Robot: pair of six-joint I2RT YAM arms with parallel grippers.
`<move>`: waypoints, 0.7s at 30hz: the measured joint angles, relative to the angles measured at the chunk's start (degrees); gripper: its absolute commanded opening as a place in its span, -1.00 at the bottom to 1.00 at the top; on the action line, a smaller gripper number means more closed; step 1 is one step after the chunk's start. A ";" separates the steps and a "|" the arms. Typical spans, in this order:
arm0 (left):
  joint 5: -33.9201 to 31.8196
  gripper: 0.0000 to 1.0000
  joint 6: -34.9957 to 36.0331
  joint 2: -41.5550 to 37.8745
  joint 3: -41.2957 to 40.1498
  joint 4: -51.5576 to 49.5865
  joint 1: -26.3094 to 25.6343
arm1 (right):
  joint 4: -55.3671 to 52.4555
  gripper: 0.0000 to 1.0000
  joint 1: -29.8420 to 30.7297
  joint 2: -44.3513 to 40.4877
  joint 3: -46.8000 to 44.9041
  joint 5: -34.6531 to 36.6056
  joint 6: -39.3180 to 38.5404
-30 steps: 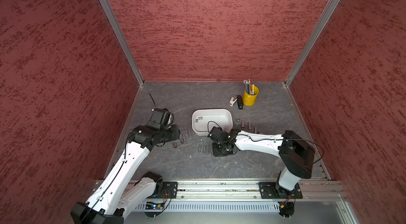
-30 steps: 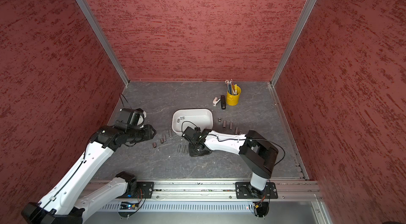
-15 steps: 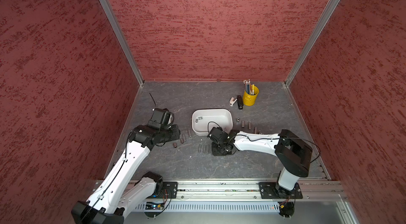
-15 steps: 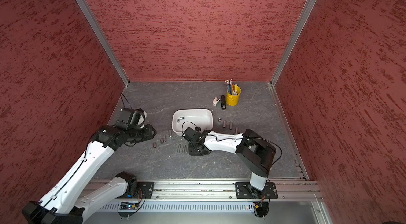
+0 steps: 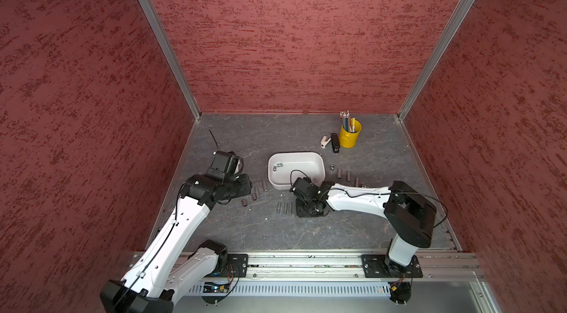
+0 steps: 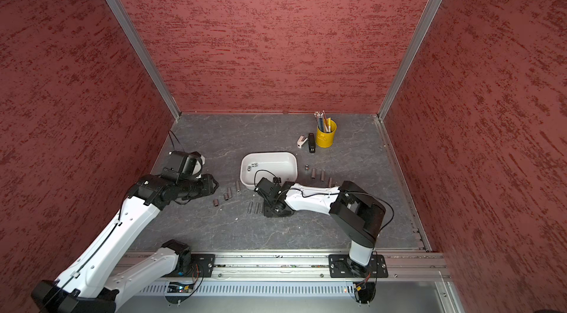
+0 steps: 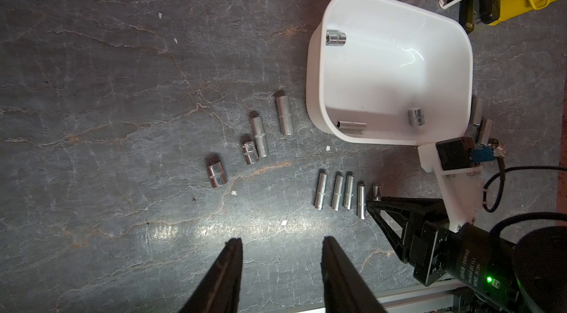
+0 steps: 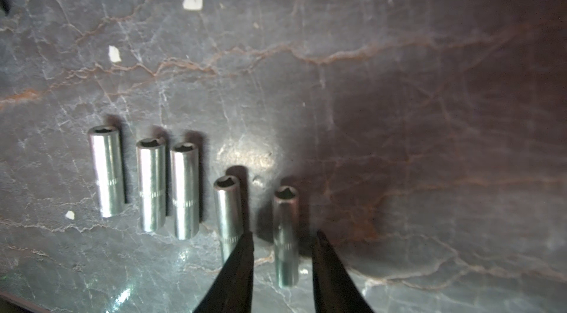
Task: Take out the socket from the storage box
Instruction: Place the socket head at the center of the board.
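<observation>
The white storage box (image 5: 294,154) (image 6: 268,154) stands mid-table, and the left wrist view shows three sockets (image 7: 336,38) still inside its wall (image 7: 313,87). My right gripper (image 8: 284,234) (image 5: 302,207) points down at the table in front of the box. It is open, with a slim steel socket (image 8: 286,213) lying on the table between its fingers and a gap on each side. That socket ends a row of several sockets (image 8: 152,182) (image 7: 337,193). My left gripper (image 7: 282,241) (image 5: 245,185) hovers open and empty, left of the box.
More loose sockets lie left of the box (image 7: 257,139) and right of it (image 5: 343,173). A yellow pencil bucket (image 5: 349,135), a black stapler (image 5: 335,142) and a small white clip tool (image 5: 325,141) stand at the back right. Red walls close three sides.
My right gripper's jaws have spread apart, leaving the socket lying on the table. The left arm has not moved.
</observation>
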 measured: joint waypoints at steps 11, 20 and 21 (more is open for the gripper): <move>-0.04 -0.10 0.00 0.46 0.00 0.00 0.00 | -1.22 -0.13 0.00 -2.78 -0.13 0.17 -0.50; 1.09 -0.11 3.08 14.91 8.13 0.07 -5.42 | -2.60 -0.11 -1.27 -13.38 -0.13 2.38 -3.87; 0.20 -0.11 3.69 18.71 11.08 0.13 -7.32 | -2.60 -0.10 -1.73 -15.06 -0.15 2.62 -4.37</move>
